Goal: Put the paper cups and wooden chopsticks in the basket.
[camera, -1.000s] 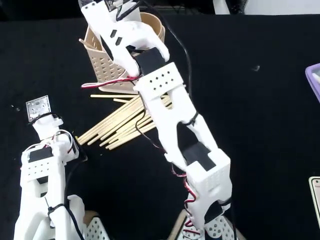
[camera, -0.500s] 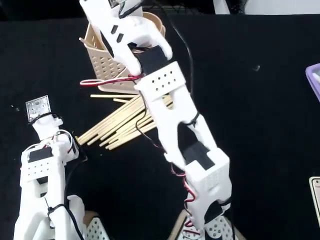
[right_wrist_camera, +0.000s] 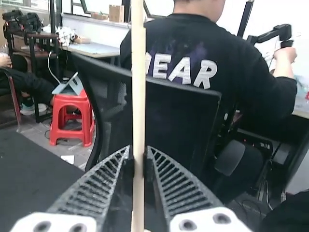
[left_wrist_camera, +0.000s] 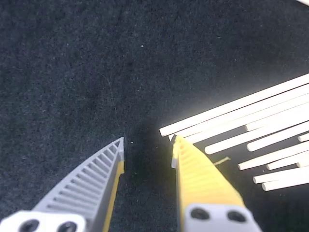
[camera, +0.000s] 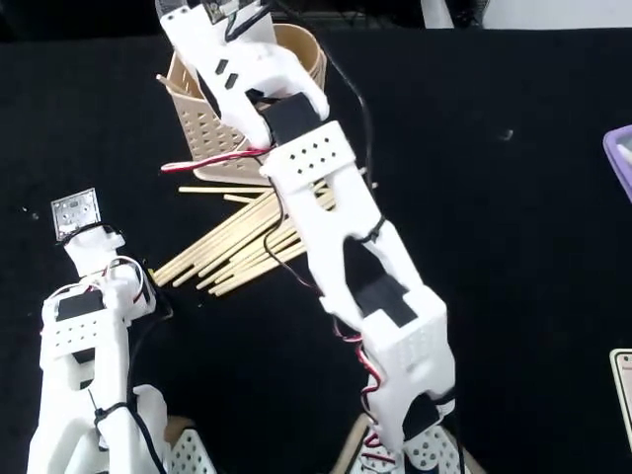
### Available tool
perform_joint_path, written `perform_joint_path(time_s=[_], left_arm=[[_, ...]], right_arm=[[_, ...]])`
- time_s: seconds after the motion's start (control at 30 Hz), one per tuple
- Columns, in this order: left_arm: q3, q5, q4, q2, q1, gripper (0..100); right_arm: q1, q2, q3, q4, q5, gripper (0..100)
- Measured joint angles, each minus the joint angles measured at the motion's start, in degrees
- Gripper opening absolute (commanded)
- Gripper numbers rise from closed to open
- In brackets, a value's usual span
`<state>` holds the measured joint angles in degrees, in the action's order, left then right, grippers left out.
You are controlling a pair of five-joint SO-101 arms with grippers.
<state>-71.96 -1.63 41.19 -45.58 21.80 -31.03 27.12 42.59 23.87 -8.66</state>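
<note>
Basket [camera: 202, 138]: tan, perforated wall, standing on the black table [camera: 513, 247] at the far side from the arm bases.

Right arm [camera: 341, 237]: stretched from its base up to the basket, wrist positioned over the basket's rim.

Right gripper [right_wrist_camera: 138, 153]: clenched on a single chopstick [right_wrist_camera: 138, 72]. Both fingers [right_wrist_camera: 166, 186] pressed against its sides. Stick held upright between them, running well past the fingertips. Lower end hidden, so position against the basket's opening cannot be told.

Chopsticks [camera: 237, 247]: loose pile lying flat on the table just beside the basket, on the side toward the arm bases. Fanned out, with one end close under the basket's wall and the other end pointing away from the basket toward the left arm [camera: 84, 316].

Left gripper [left_wrist_camera: 147, 147]: released, jaws spread, nothing between them. Positioned low over the table at the end of the pile farthest from the basket. One fingertip [left_wrist_camera: 177, 145] just beside the nearest stick ends; contact cannot be told. Other fingertip over bare table.

Left arm: well apart from the basket, near its own base.
</note>
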Motion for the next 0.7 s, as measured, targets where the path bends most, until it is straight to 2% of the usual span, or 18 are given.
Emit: perform_joint_path(time_s=[0.07, 0.2, 0.53, 0.7], left_arm=[[0.00, 0.00, 0.00, 0.00, 0.00, 17], [0.00, 0.00, 0.00, 0.00, 0.00, 17], [0.00, 0.00, 0.00, 0.00, 0.00, 17], [0.00, 0.00, 0.00, 0.00, 0.00, 17]], right_arm=[[0.00, 0.26, 0.00, 1.32, 0.00, 3.1], [0.00, 0.26, 0.00, 6.07, 0.00, 13.2], [0.00, 0.26, 14.51, 30.59, 0.00, 10.9], [0.00, 0.18, 25.58, 50.29, 0.00, 11.3]])
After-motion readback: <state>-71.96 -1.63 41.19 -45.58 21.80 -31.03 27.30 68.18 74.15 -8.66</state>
